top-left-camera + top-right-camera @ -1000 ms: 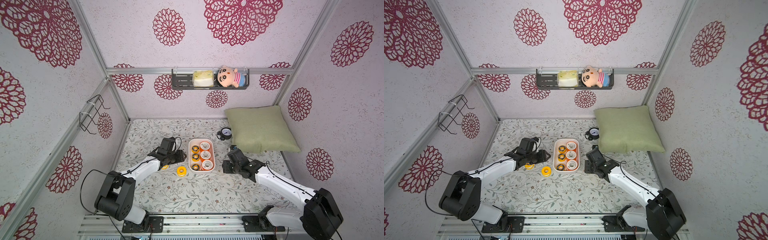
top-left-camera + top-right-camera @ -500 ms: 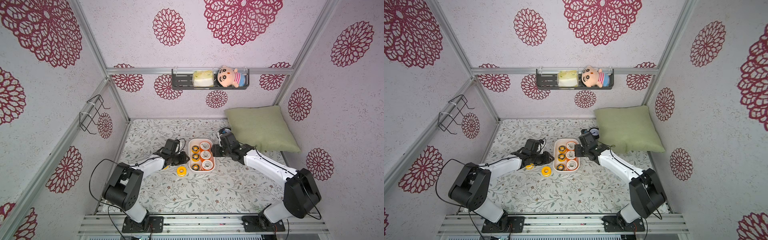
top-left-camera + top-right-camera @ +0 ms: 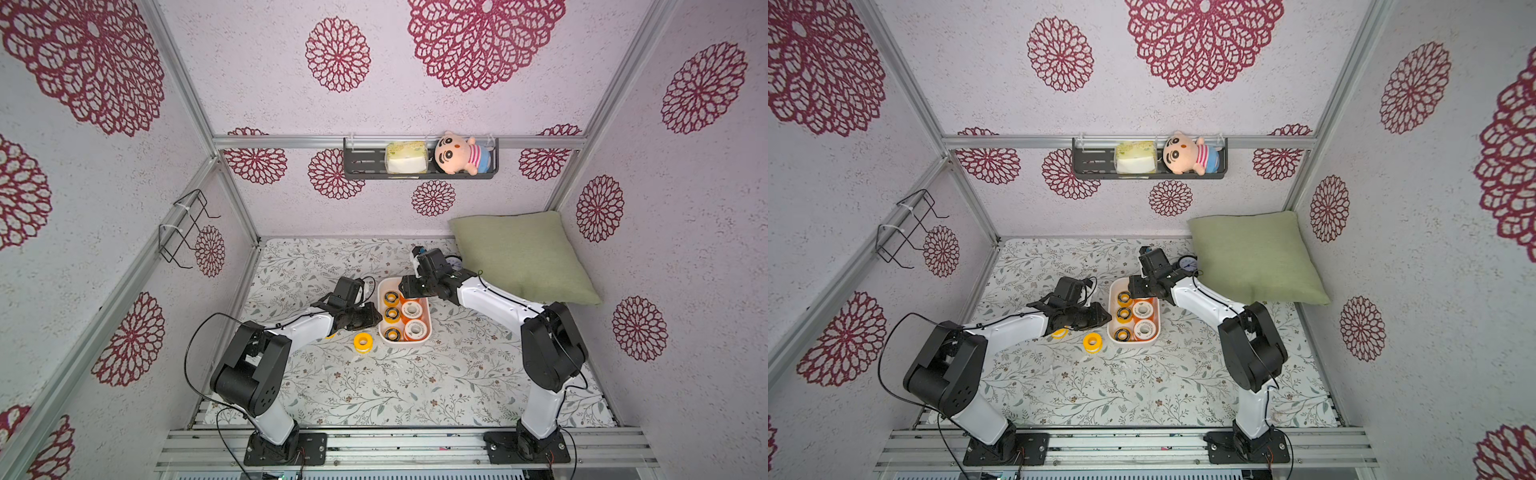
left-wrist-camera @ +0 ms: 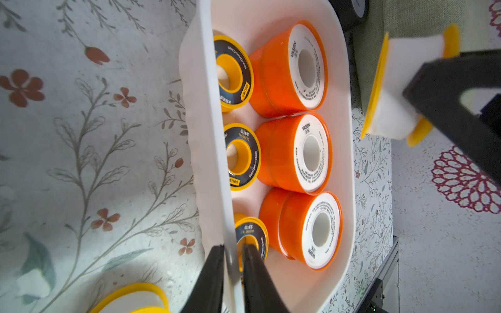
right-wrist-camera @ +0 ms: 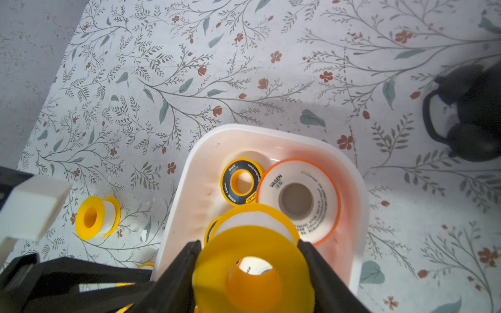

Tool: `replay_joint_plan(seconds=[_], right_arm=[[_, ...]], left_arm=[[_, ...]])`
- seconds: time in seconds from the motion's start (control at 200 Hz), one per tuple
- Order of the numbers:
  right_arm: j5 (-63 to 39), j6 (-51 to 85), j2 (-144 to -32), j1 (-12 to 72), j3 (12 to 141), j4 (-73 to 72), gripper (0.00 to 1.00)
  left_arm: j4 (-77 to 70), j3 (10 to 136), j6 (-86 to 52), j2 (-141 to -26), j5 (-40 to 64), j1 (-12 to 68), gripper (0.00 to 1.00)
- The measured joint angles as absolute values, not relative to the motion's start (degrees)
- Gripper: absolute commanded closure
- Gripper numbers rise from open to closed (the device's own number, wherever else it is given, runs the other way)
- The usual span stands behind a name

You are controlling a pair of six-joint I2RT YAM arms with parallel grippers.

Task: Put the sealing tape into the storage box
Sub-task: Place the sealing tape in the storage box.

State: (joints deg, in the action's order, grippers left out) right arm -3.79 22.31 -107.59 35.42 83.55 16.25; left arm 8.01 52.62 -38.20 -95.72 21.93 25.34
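The storage box (image 3: 385,285) sat at the centre of both top views, with sealing tape standing inside in two rows. At the lower middle of its wrist view, the left gripper (image 4: 232,250) was pinched narrow on the box's side wall, apparently steadying it. The right gripper (image 3: 409,287) hung over the box's upper end, clamped on a yellow spool (image 5: 244,244). This looked like the delivery step. With little bare floor left, the next move called for lowering and letting go gently. A loose spool (image 3: 363,342) lay just lower left of the box.
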Motion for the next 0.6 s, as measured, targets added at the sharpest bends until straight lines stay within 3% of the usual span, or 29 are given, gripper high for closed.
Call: replay_joint_plan(seconds=[0.6], right_arm=[[-4.84, 19.75, -122.32, 37.71, 100.36, 22.39, 0.39]], left_arm=[[8.73, 53.15, -38.17, -95.72, 21.69, 25.41, 0.81]])
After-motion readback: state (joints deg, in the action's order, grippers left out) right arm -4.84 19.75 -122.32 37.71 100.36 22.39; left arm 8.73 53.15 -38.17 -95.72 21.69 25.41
